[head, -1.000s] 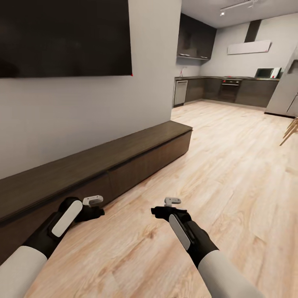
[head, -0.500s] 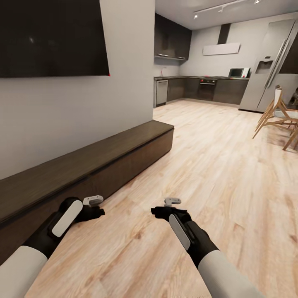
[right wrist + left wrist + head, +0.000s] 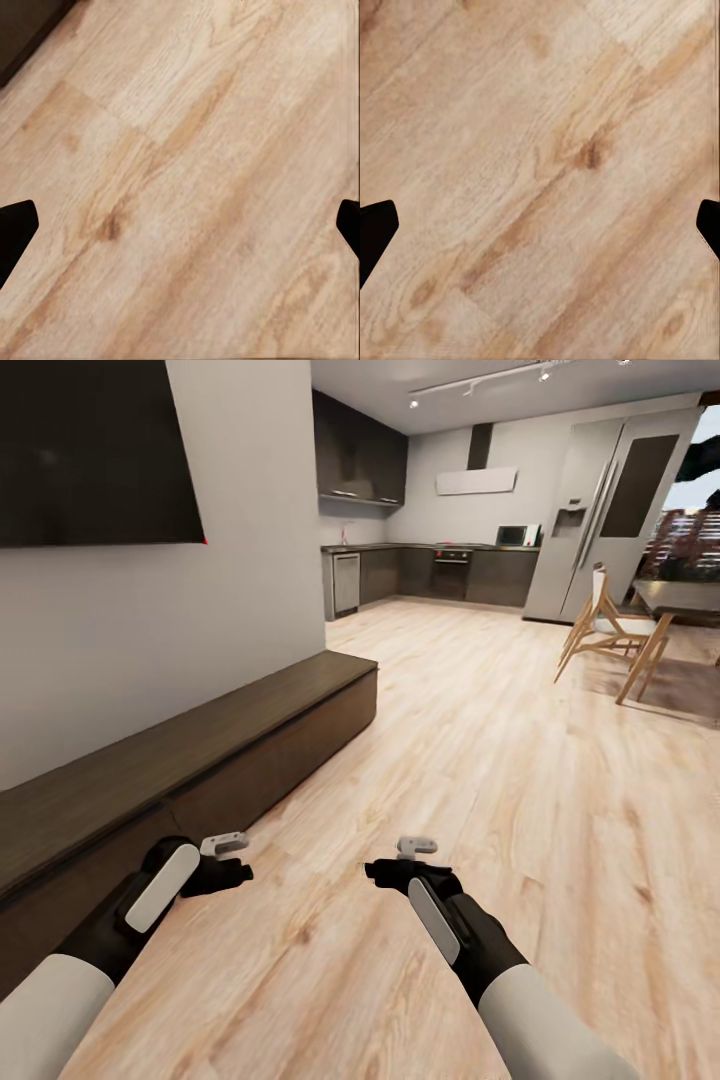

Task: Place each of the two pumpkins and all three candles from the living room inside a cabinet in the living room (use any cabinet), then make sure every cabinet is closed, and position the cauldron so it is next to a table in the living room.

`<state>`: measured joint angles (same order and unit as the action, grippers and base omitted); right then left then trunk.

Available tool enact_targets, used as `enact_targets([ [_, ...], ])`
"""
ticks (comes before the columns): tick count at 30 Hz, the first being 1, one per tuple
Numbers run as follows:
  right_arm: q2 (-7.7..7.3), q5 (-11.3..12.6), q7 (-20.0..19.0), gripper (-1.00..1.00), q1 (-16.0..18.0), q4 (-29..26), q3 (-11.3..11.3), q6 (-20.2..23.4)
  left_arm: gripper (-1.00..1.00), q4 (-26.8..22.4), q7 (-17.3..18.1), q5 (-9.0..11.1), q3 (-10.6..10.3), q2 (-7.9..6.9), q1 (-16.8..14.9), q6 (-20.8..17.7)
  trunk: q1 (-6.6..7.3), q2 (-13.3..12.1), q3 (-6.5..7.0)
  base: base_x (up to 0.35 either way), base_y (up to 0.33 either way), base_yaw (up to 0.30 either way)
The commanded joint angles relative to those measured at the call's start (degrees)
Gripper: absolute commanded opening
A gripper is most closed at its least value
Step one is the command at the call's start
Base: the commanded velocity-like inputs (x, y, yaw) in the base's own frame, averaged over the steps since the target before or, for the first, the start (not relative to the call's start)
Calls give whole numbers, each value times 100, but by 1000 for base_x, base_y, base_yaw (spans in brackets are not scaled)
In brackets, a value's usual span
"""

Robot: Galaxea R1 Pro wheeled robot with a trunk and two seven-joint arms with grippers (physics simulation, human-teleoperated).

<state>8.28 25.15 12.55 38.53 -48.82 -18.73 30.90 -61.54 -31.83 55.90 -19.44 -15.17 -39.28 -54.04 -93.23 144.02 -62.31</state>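
Observation:
The long low dark-brown cabinet [image 3: 200, 745] runs along the wall on the left, and all its drawer fronts look closed. My left gripper [image 3: 232, 860] hangs open and empty just in front of the cabinet, low over the wood floor. My right gripper [image 3: 402, 860] is also open and empty, over bare floor further right. In the left wrist view the dark fingertips [image 3: 375, 232] stand wide apart over floorboards. The right wrist view has its fingertips [image 3: 15, 232] equally spread, with a dark cabinet corner [image 3: 26, 26] at one edge. The pumpkins, candles and cauldron are out of view.
A black TV [image 3: 90, 450] hangs on the wall above the cabinet. Open wood floor [image 3: 480, 740] stretches ahead to a kitchen with dark counters [image 3: 430, 570] and a steel fridge [image 3: 600, 520]. A wooden chair [image 3: 605, 625] and dining set stand at the far right.
The whole view has swung to the right, bringing the fridge, chair and dining set into sight, so the camera has turned. Both arms keep the same pose with open grippers.

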Motion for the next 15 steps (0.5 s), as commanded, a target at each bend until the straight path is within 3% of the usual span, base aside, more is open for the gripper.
enact_targets([
  [1, -1, 60, 55, 100, 5, -5, -17, 12, 100, -9, -60, 61, -16, -7, -4, -1, 1, 2, -6, 0, 0, -277],
  [15, -1, 60, 55, 100, 7, -5, -17, 12, 100, -3, -60, 61, -16, -5, -3, -1, 1, 2, -6, 0, 0, -277],
])
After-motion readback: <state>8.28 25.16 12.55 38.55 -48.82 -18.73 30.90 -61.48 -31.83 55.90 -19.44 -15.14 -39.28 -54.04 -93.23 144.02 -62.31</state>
